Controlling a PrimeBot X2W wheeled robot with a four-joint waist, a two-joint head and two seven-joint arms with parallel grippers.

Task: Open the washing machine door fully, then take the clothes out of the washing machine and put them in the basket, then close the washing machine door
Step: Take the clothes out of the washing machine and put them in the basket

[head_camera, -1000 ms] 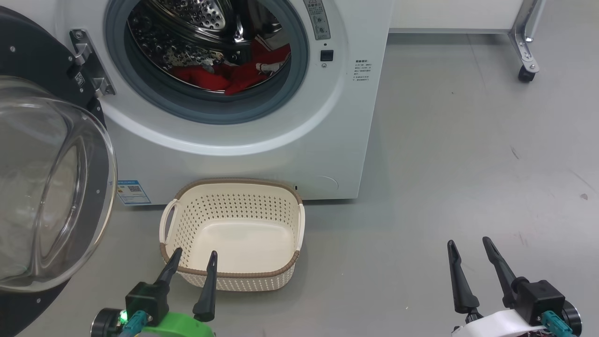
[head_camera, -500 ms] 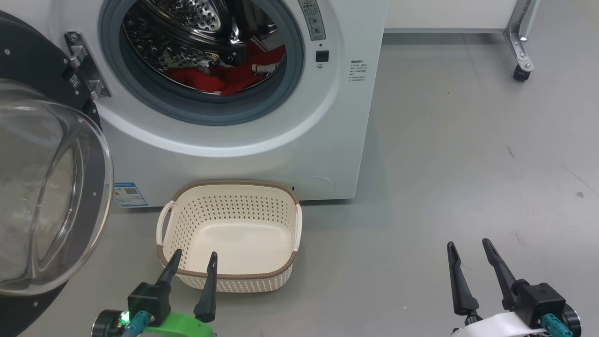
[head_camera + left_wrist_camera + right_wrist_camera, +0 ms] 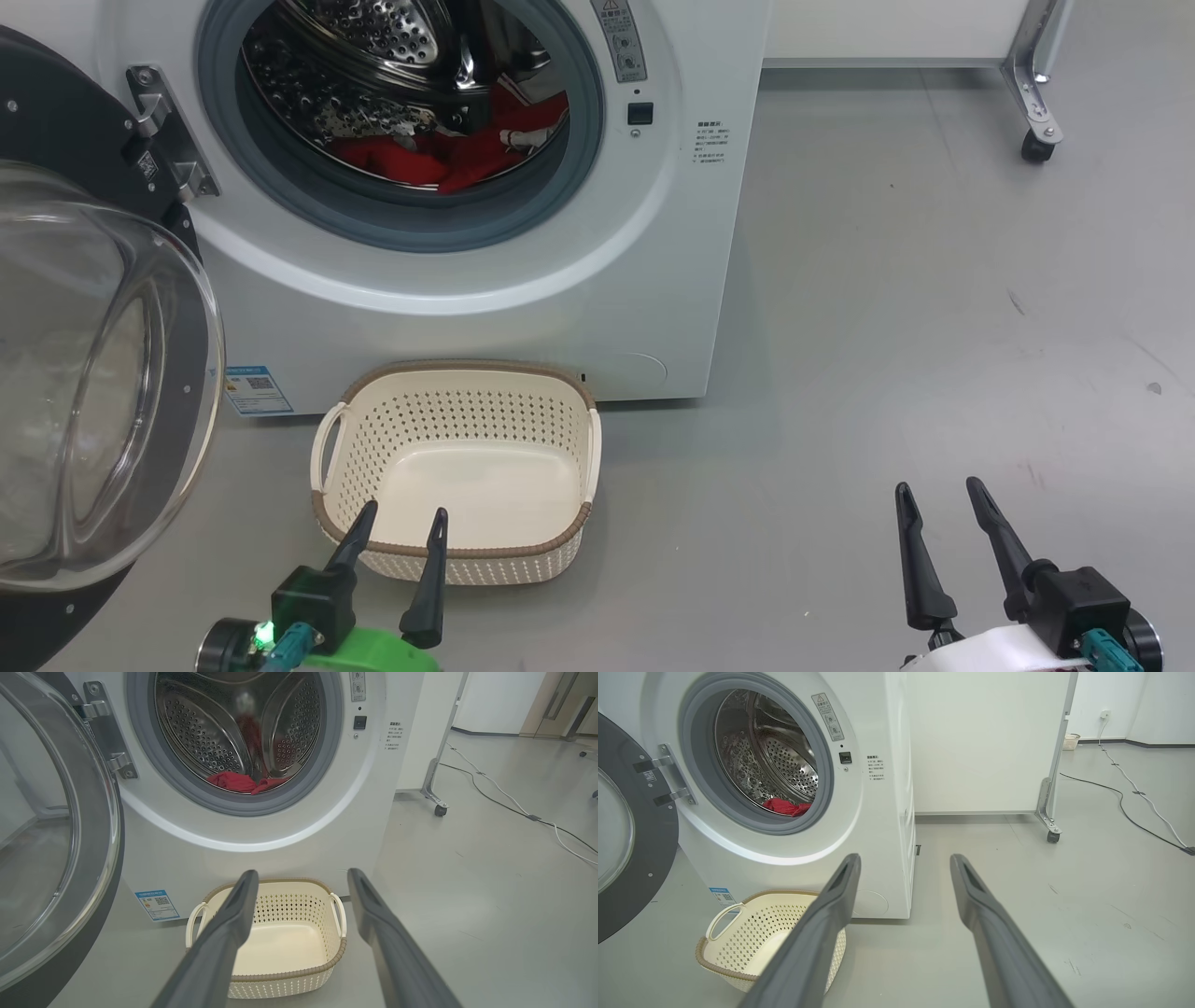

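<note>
Washing machine [image 3: 523,317] w/ door [image 3: 84,373] swung open at left. Basket [image 3: 467,367] on floor just in front, below drum. Red clothes [image 3: 439,166] low in drum, prob. one garment. Left gripper [image 3: 403,510] spread, over basket's near rim; right gripper [image 3: 937,485] spread, well apart at right.

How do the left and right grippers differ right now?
In the head view, the left gripper overlaps the near rim of the basket, while the right gripper is over bare floor, well off to the basket's side. The left gripper's wrist is green and the right gripper's is white. Both are open and hold nothing.
</note>
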